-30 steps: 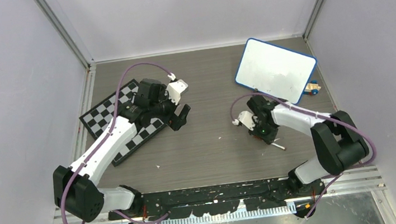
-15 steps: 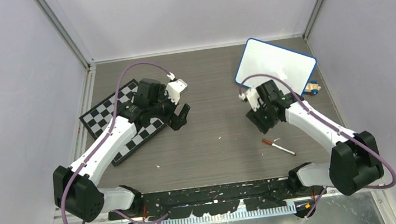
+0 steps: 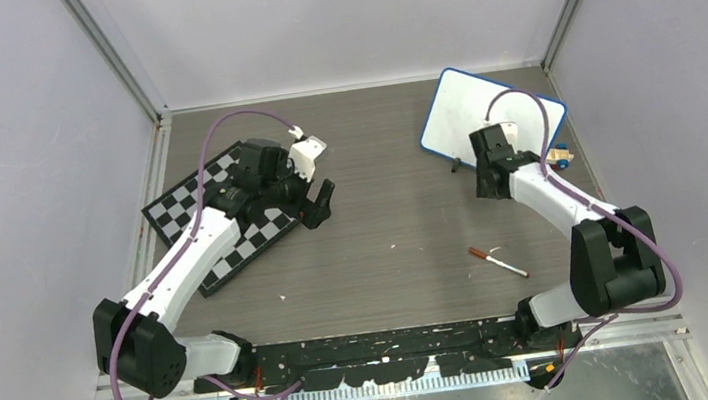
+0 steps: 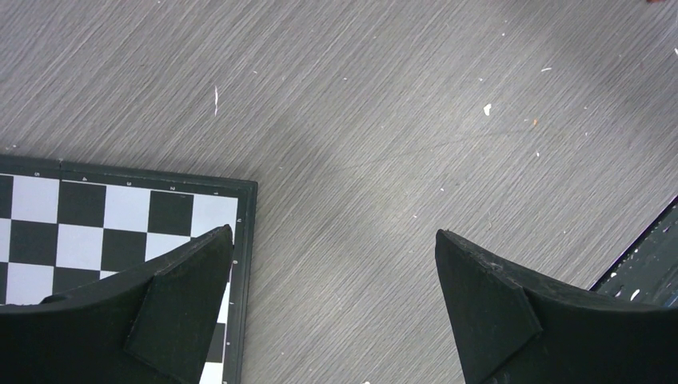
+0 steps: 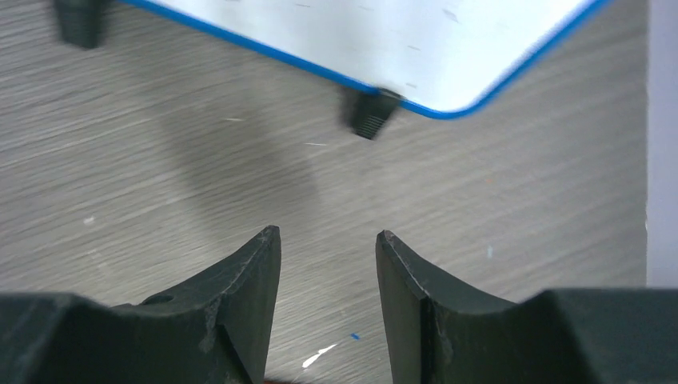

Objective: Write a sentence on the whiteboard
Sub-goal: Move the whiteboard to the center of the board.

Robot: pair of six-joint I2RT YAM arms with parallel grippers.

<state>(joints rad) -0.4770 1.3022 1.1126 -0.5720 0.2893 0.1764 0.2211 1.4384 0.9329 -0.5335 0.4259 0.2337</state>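
The whiteboard (image 3: 466, 112), white with a blue frame, stands tilted at the back right on black clip feet (image 5: 372, 113). Its visible surface (image 5: 384, 36) is blank white, so the sentence is not in view. My right gripper (image 3: 486, 185) hovers just in front of the board's near edge, partly covering it from above. Its fingers (image 5: 328, 236) are open, with only bare table between them. A thin marker (image 3: 498, 263) with a dark red cap lies on the table nearer the bases. My left gripper (image 3: 320, 204) is wide open and empty (image 4: 336, 240) beside the chessboard corner.
A black-and-white chessboard (image 3: 184, 204) lies at the left under my left arm, its dark border (image 4: 248, 240) next to the left finger. A small blue and yellow object (image 3: 557, 157) sits by the whiteboard's right corner. Grey walls enclose the table.
My right gripper opened off the marker, leaving it lying on the table. It rose and swung back and to the right, up to the whiteboard's near edge. The left arm shifted only slightly.
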